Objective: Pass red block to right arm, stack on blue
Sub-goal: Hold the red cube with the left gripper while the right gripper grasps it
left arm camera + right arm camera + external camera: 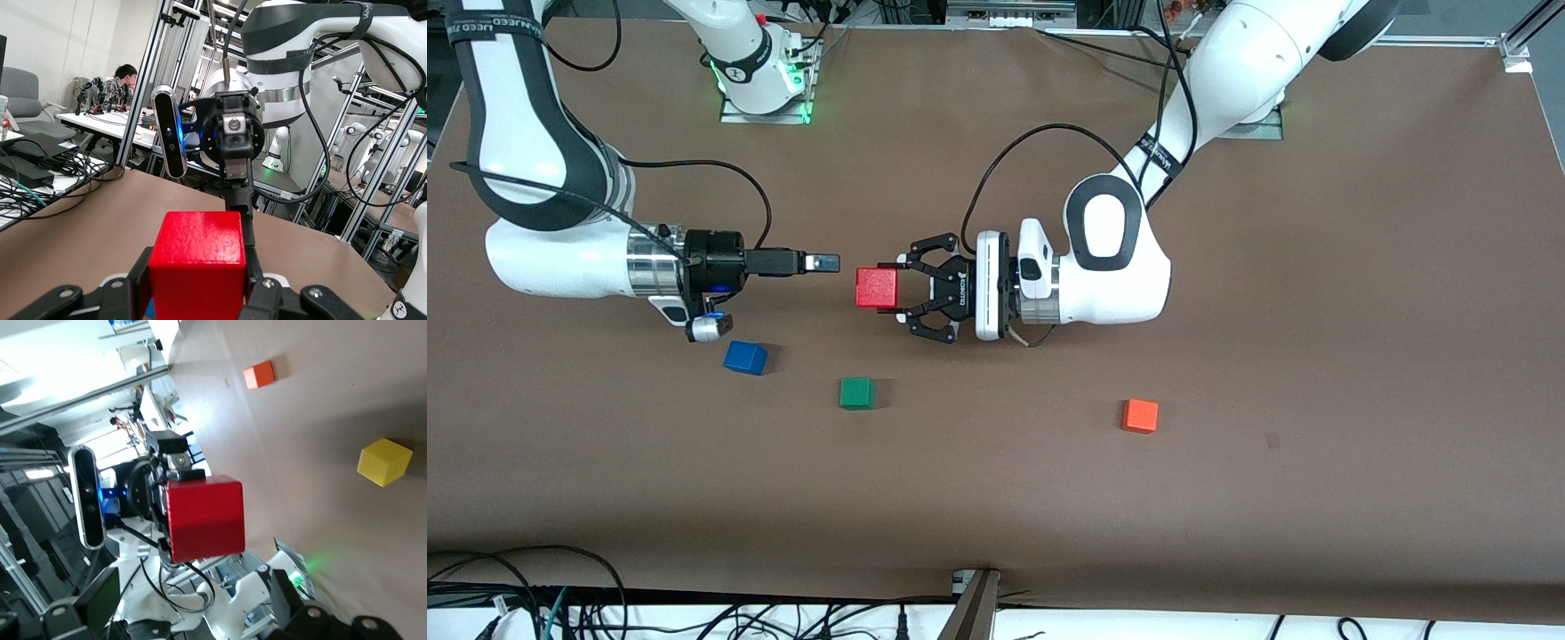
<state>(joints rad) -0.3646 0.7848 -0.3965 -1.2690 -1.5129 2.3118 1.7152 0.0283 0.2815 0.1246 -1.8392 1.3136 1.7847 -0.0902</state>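
Red block square-on, no long axis, clamped in left claw above table, facing right claw, state untellable.

The red block, in the left end effector, faces the right end effector.

A small open gap separates the right gripper from the red block; nothing stands between them.
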